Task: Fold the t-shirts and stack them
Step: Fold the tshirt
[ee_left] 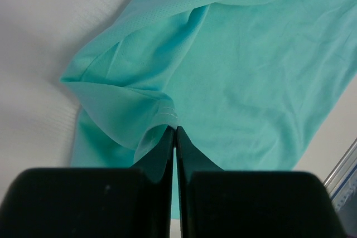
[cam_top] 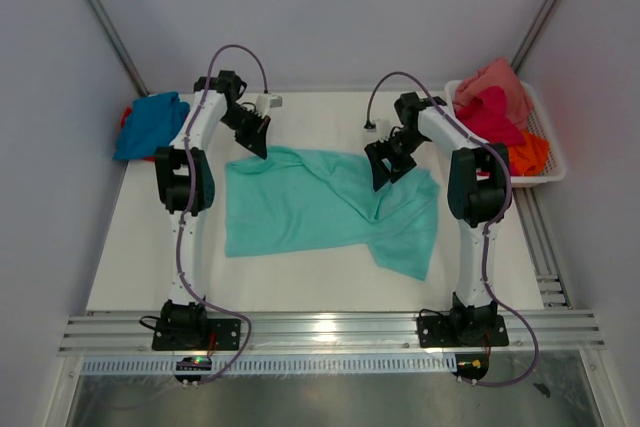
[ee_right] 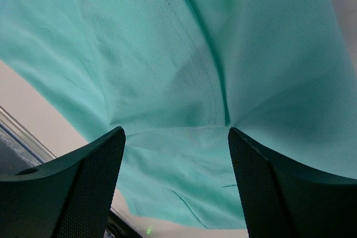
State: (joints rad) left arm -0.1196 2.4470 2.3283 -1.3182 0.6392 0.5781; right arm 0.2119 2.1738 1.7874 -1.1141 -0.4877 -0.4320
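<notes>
A large mint-teal t-shirt (cam_top: pixel 320 212) lies crumpled across the middle of the white table. My left gripper (cam_top: pixel 262 147) is at its far left corner, and in the left wrist view the left gripper (ee_left: pixel 176 129) is shut on a lifted hem fold of the shirt (ee_left: pixel 251 71). My right gripper (cam_top: pixel 382 179) hovers over the shirt's far right part. Its fingers (ee_right: pixel 95 176) stand wide apart over a seam of the teal cloth (ee_right: pixel 167 54), with nothing pinched between them. A blue t-shirt (cam_top: pixel 150 125) lies at the table's far left edge.
A white mesh basket (cam_top: pixel 555 172) at the far right holds salmon pink (cam_top: pixel 490 77), magenta (cam_top: pixel 490 117) and orange (cam_top: pixel 528 155) t-shirts. Bare table (cam_top: pixel 300 287) runs along the near side, up to the metal rail (cam_top: pixel 330 332) that carries both arm bases.
</notes>
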